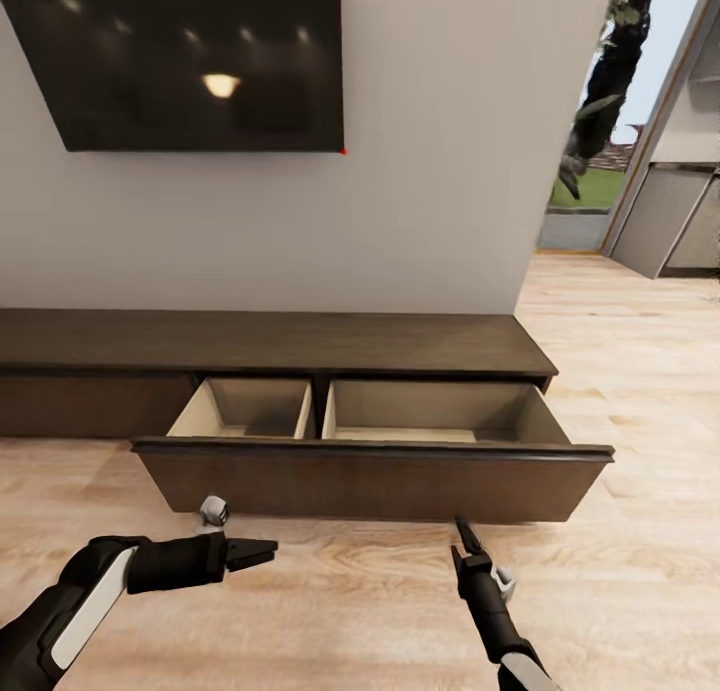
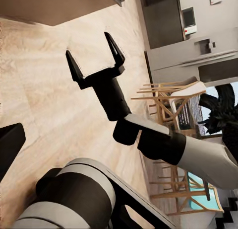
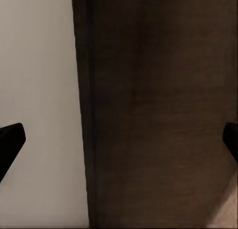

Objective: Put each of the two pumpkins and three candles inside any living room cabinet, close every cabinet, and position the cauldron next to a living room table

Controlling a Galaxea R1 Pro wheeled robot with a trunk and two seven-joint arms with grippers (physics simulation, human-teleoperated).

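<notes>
The cabinet (image 1: 270,343) is a low, long dark-brown unit against the white wall. Its wide drawer (image 1: 375,476) is pulled out over the floor. Two beige compartments (image 1: 250,408) show inside, and the parts I can see hold nothing. My left gripper (image 1: 264,553) hovers low in front of the drawer's left end, pointing right, fingers apart and empty. My right gripper (image 1: 461,527) (image 2: 95,52) points at the drawer front, open and empty; that dark front (image 3: 158,110) is close ahead between its fingertips. The pumpkins, candles, cauldron and table are out of view.
A dark screen (image 1: 180,61) hangs on the wall above the cabinet. Light wood floor (image 1: 350,611) spreads in front. An opening at the right leads past grey units (image 1: 665,221). Behind my right arm stand wooden chairs (image 2: 173,97) and dark kitchen units (image 2: 163,18).
</notes>
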